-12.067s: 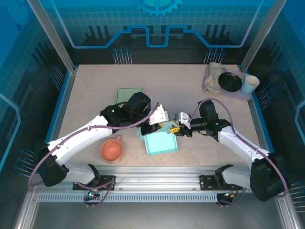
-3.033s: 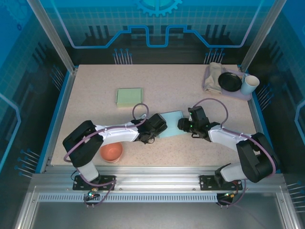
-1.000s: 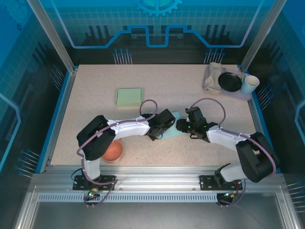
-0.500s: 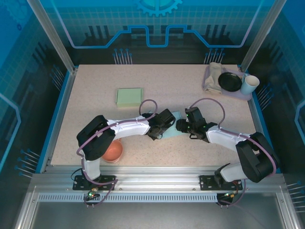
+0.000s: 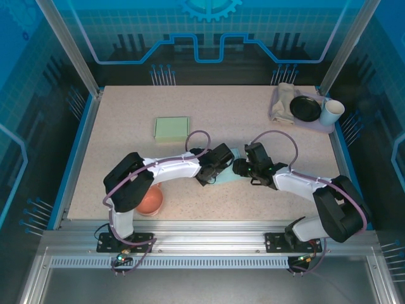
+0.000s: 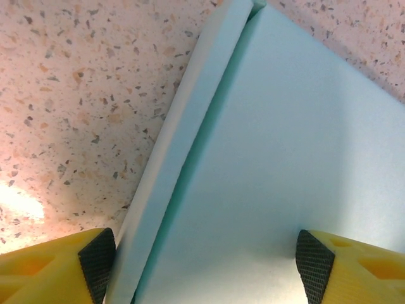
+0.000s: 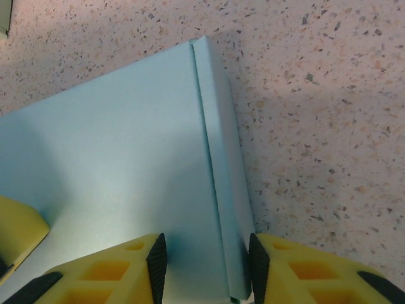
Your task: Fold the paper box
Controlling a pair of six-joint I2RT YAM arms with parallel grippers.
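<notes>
Left gripper (image 6: pixel 202 266): spread wide, down over the box (image 6: pixel 278 145), nothing pinched. One pad (image 6: pixel 95 263) at the outer rim of a folded side strip, the other (image 6: pixel 313 259) over the flat top panel. Strip running up and away from the first pad on a diagonal, so skewed to the jaw line, not square to it.

Right gripper (image 7: pixel 205 266): roughly half closed, straddling the opposite side strip. Outer pad (image 7: pixel 259 266) at the strip's bench-side edge, inner pad (image 7: pixel 157 266) over the top panel, short of the seam. Gap visible, no squeeze to be made out. Strip leading almost straight ahead from this gripper, so probably the better aligned of the two for pressing or tucking an edge.

Box lying flat mid-bench (image 7: pixel 329 126), directly between both grippers, one at each side; neither meaningfully nearer.

From the top view: arms meeting from both sides and covering most of the box; green pad (image 5: pixel 172 128) and bowl (image 5: pixel 149 201) well apart from it. From the wrist views: seams and pad placement, hidden under the wrists from above.

Judgement: box nearly closed, side edges left to seat.
</notes>
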